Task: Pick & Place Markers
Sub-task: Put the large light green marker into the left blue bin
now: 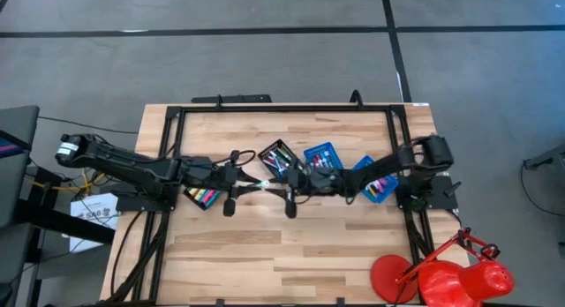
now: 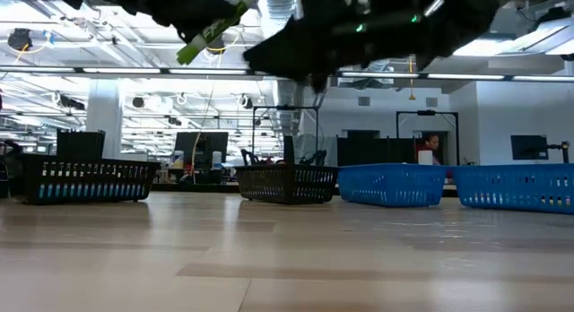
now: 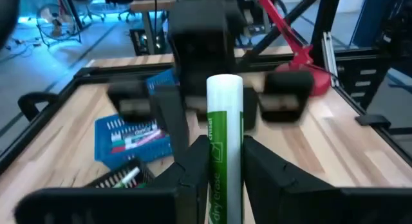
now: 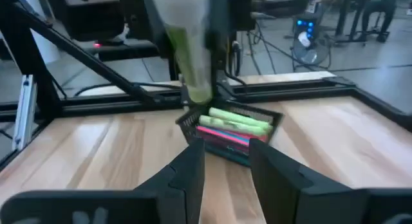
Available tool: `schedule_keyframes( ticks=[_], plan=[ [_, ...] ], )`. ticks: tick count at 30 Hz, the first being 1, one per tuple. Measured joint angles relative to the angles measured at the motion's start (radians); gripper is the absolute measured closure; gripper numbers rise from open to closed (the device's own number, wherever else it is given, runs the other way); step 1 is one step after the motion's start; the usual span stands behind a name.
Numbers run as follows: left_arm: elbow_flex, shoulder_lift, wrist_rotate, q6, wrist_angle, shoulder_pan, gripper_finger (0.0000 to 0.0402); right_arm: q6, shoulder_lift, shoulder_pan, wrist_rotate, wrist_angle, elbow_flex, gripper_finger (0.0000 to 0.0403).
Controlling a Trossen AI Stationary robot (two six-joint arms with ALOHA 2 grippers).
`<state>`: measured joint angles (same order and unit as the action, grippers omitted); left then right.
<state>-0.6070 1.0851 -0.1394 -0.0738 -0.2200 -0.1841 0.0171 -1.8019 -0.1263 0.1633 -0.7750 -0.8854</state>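
Observation:
A green and white marker (image 1: pixel 265 183) is high above the table's middle, held in my left gripper (image 1: pixel 250 185), which is shut on it. It also shows in the low view (image 2: pixel 212 29), tilted. My right gripper (image 1: pixel 288 185) faces it from the table's right. It is open, and the marker's free end (image 4: pixel 193 69) is just ahead of its fingers (image 4: pixel 190 166). Other markers lie in a black mesh tray (image 1: pixel 201 198) under my left arm, in a second black tray (image 1: pixel 281 159) and in two blue trays (image 1: pixel 321 154) (image 1: pixel 376 184). My left gripper pinches the marker's green barrel (image 3: pixel 224 161) between its two fingers (image 3: pixel 190 169). The fingers come level from the table's left and cross the marker at a slant. The marker's white end (image 3: pixel 224 89) sticks out past the fingertips toward my right gripper. The marker is lifted clear of the table.
A red desk lamp (image 1: pixel 446 276) stands at the table's near right corner. A black frame (image 1: pixel 282 108) runs along the far edge and both sides. Bare wood lies toward the near edge (image 1: pixel 282 254). In the low view, baskets (image 2: pixel 287 182) stand across the back.

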Motion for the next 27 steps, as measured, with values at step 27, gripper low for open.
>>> schedule_keyframes(
  ticks=[27],
  plan=[
    [-0.001,0.069,-0.011,0.003,-0.050,-0.001,0.0321,-0.070,-0.180,0.003,-0.053,-0.014,-0.226,0.0268]
  ],
)
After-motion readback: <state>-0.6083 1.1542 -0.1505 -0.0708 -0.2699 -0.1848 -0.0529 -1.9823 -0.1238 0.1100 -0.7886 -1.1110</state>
